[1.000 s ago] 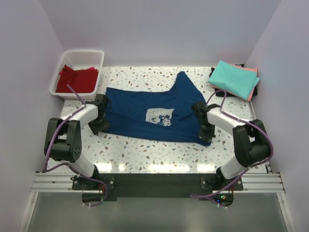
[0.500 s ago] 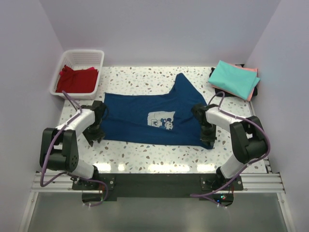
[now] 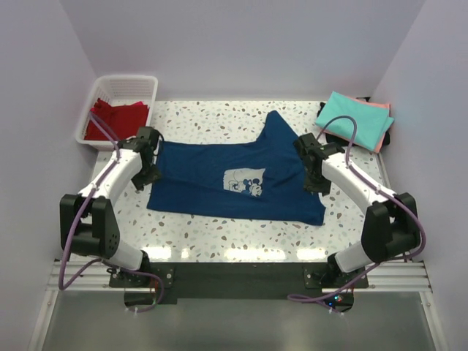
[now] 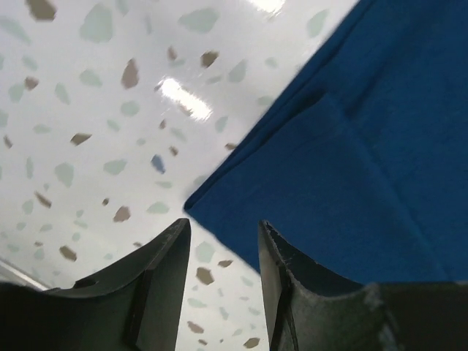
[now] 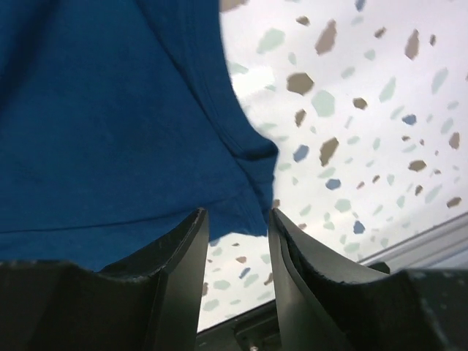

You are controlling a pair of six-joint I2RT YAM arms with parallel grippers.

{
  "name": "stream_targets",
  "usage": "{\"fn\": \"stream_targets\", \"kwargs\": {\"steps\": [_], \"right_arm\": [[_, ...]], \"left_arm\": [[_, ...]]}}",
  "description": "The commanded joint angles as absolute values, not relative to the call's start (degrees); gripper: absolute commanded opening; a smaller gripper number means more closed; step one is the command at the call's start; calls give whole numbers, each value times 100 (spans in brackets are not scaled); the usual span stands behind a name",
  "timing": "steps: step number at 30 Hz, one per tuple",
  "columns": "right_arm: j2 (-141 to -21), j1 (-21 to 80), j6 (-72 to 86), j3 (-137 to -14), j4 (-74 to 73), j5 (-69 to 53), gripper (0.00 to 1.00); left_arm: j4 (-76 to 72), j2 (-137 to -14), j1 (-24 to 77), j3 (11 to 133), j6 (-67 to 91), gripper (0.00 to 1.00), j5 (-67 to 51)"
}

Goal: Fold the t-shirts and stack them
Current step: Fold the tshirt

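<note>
Speckled tabletop (image 3: 219, 117), navy tee (image 3: 212, 183) (soft, w/ print)

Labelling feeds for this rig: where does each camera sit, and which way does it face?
Top external: above, behind the bases, looking down on table, navy t-shirt, left arm, right arm.
Left wrist: on the left arm, facing down at the shirt's edge; left gripper at bottom.
Right wrist: on the right arm, facing down at a shirt corner; right gripper at bottom.
Shared: all show shirt and table.

The left arm's black two-finger tool (image 4: 223, 234) pointed down, jaws parted and empty; the right arm's black two-finger tool (image 5: 238, 219) did likewise.
</note>
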State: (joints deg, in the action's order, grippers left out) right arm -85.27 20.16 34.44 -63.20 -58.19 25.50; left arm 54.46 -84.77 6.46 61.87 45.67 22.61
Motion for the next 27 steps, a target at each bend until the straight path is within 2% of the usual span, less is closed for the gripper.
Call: {"fn": "stream_targets", "kwargs": {"steps": [1, 4, 10, 27], "right_arm": [[-8973, 1995, 3270, -6706, -5318, 2146, 43], [-9298, 2004, 3217, -6724, -5002, 1557, 43], [-9624, 2092, 3199, -6653, -4641, 1257, 43], [-9966, 2593, 3129, -6284, -4447, 659, 43]], "left_arm": [[4887, -9069, 782, 6775, 4044, 47, 2031], [4852, -9465, 966, 6969, 3937, 47, 1916], [4755, -9835, 1178, 6908, 3849, 46, 1767], [5132, -9510, 1274, 5775, 4122, 47, 1854]]}}
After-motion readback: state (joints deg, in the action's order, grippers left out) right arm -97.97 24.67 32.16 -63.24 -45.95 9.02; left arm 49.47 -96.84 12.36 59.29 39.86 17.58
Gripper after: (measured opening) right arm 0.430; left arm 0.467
